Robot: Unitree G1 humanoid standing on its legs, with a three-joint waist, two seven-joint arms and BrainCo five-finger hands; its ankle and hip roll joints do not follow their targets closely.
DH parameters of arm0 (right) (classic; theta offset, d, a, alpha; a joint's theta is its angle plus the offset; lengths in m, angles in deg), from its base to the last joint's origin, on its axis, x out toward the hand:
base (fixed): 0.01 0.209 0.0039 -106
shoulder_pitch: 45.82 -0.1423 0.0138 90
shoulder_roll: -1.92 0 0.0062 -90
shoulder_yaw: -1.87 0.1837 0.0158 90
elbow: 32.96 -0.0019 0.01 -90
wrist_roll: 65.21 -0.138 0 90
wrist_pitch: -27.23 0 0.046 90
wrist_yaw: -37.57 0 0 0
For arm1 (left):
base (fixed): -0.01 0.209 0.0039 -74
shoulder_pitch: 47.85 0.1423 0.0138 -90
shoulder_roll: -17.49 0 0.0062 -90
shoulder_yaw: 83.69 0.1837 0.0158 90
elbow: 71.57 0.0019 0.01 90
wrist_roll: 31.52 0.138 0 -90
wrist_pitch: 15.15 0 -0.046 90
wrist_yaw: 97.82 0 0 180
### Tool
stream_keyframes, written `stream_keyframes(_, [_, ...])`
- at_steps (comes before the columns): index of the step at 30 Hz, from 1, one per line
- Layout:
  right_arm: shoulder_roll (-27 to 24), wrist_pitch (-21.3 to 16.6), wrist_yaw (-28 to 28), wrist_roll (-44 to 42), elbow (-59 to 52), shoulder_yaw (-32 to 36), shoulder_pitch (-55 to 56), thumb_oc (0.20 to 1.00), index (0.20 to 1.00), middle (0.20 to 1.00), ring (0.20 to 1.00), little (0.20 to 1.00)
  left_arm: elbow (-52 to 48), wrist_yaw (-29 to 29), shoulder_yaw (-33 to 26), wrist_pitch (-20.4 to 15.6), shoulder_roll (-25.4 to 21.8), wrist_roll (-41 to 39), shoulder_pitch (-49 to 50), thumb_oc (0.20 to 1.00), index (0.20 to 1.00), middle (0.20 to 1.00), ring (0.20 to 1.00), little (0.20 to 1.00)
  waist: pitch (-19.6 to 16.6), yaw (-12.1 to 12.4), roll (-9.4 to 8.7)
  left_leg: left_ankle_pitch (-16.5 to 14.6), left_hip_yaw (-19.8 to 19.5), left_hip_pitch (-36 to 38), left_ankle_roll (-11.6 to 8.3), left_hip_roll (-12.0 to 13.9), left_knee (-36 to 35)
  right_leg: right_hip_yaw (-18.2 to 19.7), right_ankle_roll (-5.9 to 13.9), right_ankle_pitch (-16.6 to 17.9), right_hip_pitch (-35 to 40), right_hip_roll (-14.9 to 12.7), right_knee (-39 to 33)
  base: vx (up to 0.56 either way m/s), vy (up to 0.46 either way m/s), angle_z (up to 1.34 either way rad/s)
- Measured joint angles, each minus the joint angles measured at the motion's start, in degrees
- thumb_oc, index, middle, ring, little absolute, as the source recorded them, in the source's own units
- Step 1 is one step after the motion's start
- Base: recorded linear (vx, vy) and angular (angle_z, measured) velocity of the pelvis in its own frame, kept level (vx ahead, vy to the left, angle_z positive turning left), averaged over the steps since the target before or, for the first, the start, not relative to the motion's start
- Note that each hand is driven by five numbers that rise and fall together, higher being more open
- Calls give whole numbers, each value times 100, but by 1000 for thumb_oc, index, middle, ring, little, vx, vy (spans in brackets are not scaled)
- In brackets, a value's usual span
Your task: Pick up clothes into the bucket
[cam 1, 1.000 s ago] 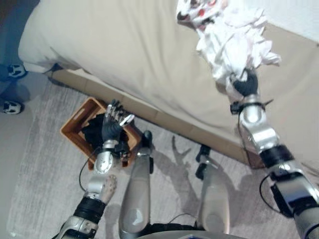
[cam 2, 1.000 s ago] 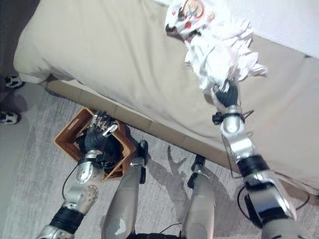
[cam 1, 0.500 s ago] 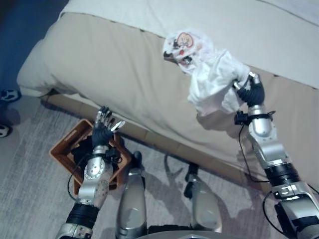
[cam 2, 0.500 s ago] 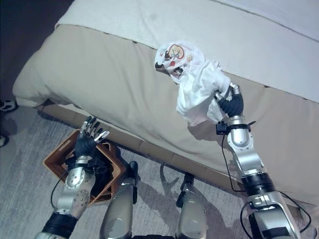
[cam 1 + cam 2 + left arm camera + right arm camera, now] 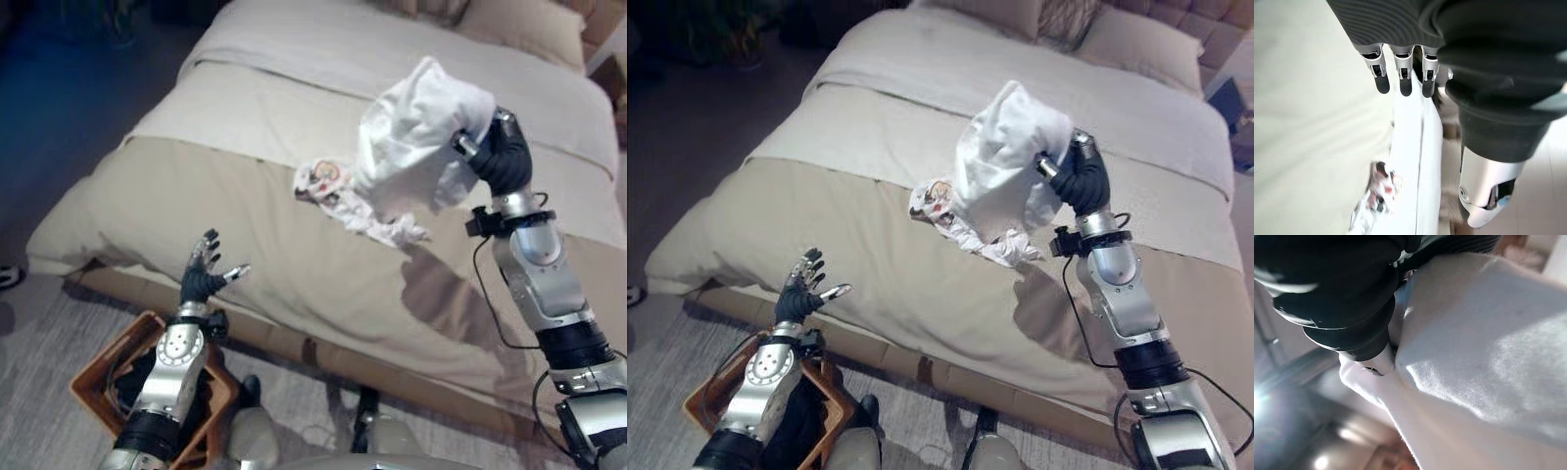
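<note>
- The right hand (image 5: pixel 502 157) is raised above the wide beige-covered bed (image 5: pixel 245 235), its fingers curled tight round a bunched white cotton garment (image 5: pixel 416 147).
- The garment is held aloft; its printed lower end (image 5: pixel 945 206) trails onto the bed cover.
- The left hand (image 5: pixel 203 279) is held about level by the bed's near edge, palm inward, fingers straight and spread, nothing grasped.
- The square orange-brown slatted plastic bucket (image 5: pixel 93 387) stands on the grey floor below the left forearm, dark cloth (image 5: pixel 798 421) seen inside.

One white garment (image 5: pixel 416 137), one orange basket (image 5: pixel 90 392), one bed (image 5: pixel 245 117).
</note>
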Motion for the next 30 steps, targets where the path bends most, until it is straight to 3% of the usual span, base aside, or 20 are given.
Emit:
stream_keyframes(6, [-7,227,597,-367,-12,-744,33,200,200,200,200,200,-3,332,732,-1,-116,210,-717,1000,1000,1000,1000,1000,-363,-118,-40,104,119,301,-88,91,-262,69,16,8,164,105,-129,42,-10,-9])
stream_keyframes(10, [33,383,855,-405,-28,-1069,187,200,200,200,200,200,-14,545,935,-14,220,-91,-1083,1000,1000,1000,1000,1000,-455,-158,5,121,137,445,-89,108,-331,73,17,8,292,135,-180,11,-2,-3])
stream_keyframes(14, [23,503,1023,-407,-26,-1260,189,200,200,200,200,200,-14,620,1106,-7,159,-278,-1339,1000,1000,1000,1000,1000,-523,-262,55,165,137,454,-110,131,-375,101,13,22,297,168,-207,0,0,0])
stream_keyframes(23, [-106,729,1356,-419,214,-1415,405,200,200,200,200,200,-35,840,1101,2,368,-1613,-1428,1000,1000,1000,1000,1000,-602,-280,148,186,137,535,-103,127,-460,88,14,20,339,166,-208,2,-1,0])
stream_keyframes(30, [-99,749,1449,-418,232,-1520,400,200,200,200,200,200,-35,1047,1218,48,355,-1879,-1470,1000,1000,1000,1000,1000,-605,-282,153,190,131,535,-98,121,-464,67,14,19,345,160,-208,0,0,0])
